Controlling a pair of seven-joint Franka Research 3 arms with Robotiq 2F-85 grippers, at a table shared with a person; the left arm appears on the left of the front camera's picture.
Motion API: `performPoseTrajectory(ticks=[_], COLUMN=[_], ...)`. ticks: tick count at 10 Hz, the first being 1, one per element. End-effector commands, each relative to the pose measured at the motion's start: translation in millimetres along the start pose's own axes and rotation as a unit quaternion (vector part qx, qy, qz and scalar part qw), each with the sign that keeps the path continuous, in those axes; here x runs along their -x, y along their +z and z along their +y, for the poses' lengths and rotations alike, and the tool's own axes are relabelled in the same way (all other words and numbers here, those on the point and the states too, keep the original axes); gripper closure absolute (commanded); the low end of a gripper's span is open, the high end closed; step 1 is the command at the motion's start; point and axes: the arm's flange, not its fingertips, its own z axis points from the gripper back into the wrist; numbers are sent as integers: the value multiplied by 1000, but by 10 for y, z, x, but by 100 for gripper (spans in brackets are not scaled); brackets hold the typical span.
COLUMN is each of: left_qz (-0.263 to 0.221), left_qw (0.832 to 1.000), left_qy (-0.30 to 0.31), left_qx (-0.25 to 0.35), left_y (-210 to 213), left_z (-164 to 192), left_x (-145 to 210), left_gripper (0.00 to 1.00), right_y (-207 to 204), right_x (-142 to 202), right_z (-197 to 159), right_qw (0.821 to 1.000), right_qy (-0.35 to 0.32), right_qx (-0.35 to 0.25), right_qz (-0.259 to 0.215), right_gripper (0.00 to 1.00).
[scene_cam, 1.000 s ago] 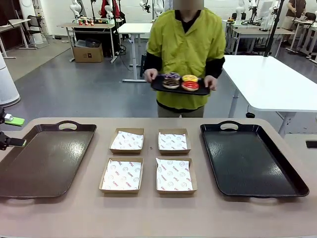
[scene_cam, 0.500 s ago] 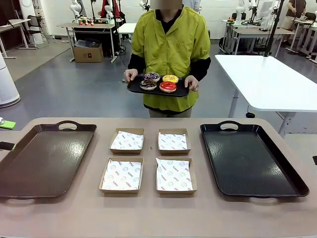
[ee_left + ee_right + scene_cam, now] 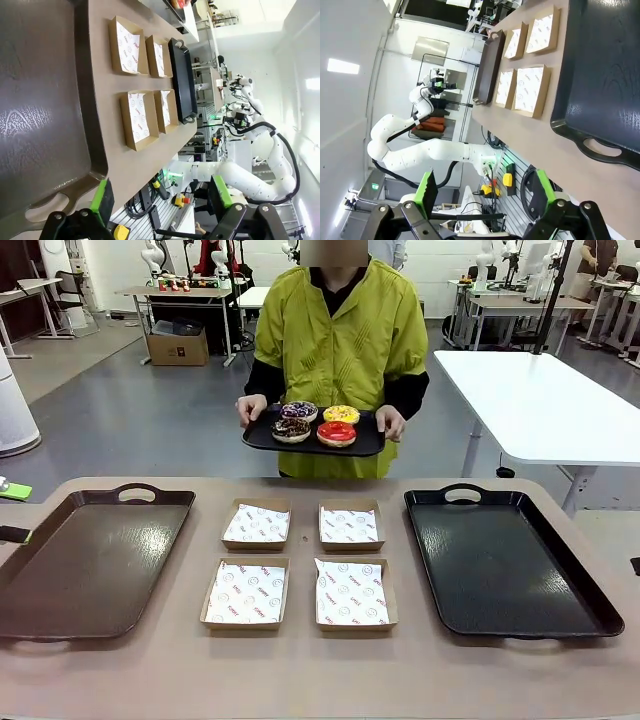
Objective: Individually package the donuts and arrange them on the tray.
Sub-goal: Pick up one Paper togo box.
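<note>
left end effector (image 3: 161, 196) and right end effector (image 3: 484, 187) hang spread; donuts (image 3: 345, 417) well beyond both, on the small tray (image 3: 312, 450) a person (image 3: 340, 330) holds. wait, then pinch each rim gently.

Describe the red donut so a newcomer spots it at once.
Across the table a person in a yellow-green top holds a small black tray. The red donut sits in its near row, on the robot's right, before the yellow donut. Only it has glossy red glaze.

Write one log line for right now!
person: holds donuts on small tray | boxes: four, paper-lined | left gripper: open | right gripper: open
</note>
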Motion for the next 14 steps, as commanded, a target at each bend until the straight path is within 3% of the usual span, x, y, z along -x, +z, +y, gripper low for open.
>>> performPoseTrajectory(ticks=[1, 14], left_qz=[-3, -3], left_qw=[1000, 1000], left_qy=[-3, -3], left_qx=[4, 4], left_y=[-7, -7], left_z=[-11, -11], left_x=[-11, -11], left_gripper=[0, 0], right_y=[7, 7], right_x=[-6, -6], right_z=[10, 10], right_qw=[1000, 1000], right_qy=[5, 5], right_qx=[-8, -8], right_qz=[-4, -4], right_gripper=[0, 0])
